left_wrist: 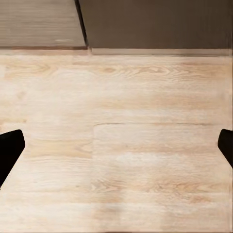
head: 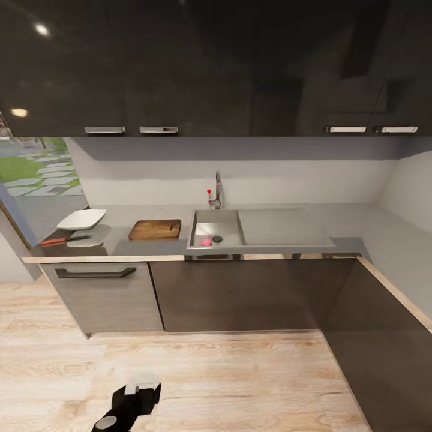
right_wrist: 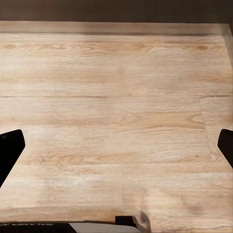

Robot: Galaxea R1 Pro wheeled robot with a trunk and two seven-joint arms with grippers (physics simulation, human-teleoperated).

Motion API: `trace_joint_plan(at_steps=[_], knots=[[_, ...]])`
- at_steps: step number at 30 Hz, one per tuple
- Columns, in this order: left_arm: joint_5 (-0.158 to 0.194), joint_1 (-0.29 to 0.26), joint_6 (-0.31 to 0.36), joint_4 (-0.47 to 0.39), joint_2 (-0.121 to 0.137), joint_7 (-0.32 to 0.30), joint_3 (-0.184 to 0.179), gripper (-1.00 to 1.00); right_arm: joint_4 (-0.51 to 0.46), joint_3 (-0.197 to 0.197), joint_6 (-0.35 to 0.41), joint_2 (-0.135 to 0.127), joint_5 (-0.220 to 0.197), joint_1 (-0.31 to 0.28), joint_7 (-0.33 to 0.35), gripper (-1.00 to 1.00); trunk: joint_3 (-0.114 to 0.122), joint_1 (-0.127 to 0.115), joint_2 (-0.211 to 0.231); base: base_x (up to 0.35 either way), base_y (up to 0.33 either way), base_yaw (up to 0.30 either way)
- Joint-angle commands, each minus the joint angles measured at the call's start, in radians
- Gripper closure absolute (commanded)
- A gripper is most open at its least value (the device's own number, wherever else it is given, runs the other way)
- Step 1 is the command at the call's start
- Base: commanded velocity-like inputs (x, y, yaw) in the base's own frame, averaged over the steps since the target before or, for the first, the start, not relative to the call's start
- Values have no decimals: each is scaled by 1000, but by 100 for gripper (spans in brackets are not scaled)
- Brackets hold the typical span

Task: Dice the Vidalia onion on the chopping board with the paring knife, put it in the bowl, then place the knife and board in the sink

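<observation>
The Vidalia onion [head: 206, 242] is a small pinkish-red ball lying in the sink [head: 223, 219], at the basin's front edge, just beside the dark drain [head: 217, 239]. The basin is grey steel, with a flat drainboard [head: 279, 226] running off to its right and a curved chrome tap [head: 216, 191] with a red dot at its back rim.

On the countertop [head: 120, 228], just left of the sink, lies the chopping board [head: 155, 229], brown wood with visible grain and a slot handle near its right end. Farther left, near the countertop's left end, sits the white bowl [head: 81, 219] with its flared rim. The paring knife [head: 65, 240] lies in front of it along the front edge, red-orange handle to the left and dark blade to the right.

The left gripper [left_wrist: 116, 145] hangs over the pale wood floor [left_wrist: 121, 145], its black fingertips [left_wrist: 9, 145] spread wide apart. The right gripper [right_wrist: 116, 145] is likewise spread wide above the same floor. No writing can be read anywhere; a mark at the edge of the right wrist view is too blurred to make out.
</observation>
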Motion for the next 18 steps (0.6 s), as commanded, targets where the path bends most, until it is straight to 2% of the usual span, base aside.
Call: trace_joint_plan(at_steps=[1,2,4,6,9,12,15,17,18], knots=[[-1,-14,35,-19,-1,5,-7,-100,-1,-4,-1,1,11,0,-4,-100,-2,1,-2,0,0,0],[-1,-42,90,-45,-4,5,-18,-100,0,-4,0,1,11,0,-4,-100,-2,1,-2,0,0,0],[-1,-73,139,-63,-8,5,-30,-100,0,-4,0,1,11,0,-4,-100,-2,1,-2,0,0,0],[-1,-139,215,-85,-17,6,-57,-100,1,-4,1,1,11,0,-4,-100,-2,1,-2,0,0,0],[-1,-210,266,-94,-28,7,-83,-100,1,-4,1,1,11,0,-4,-100,-2,1,-2,0,0,0],[-1,-325,375,-98,-52,7,-110,-100,1,-4,2,1,11,0,-4,-100,-2,1,-2,0,0,0],[1,-427,489,-98,-64,7,-120,-100,2,-4,2,1,10,0,-4,-100,-2,1,-2,0,0,0],[2,-470,525,-97,-67,6,-122,-100,2,-4,2,1,10,0,-4,-100,-2,1,-2,0,0,0],[6,-586,588,-89,-76,7,-124,-100,6,-5,2,1,10,0,-4,-100,-2,1,-2,0,0,0]])
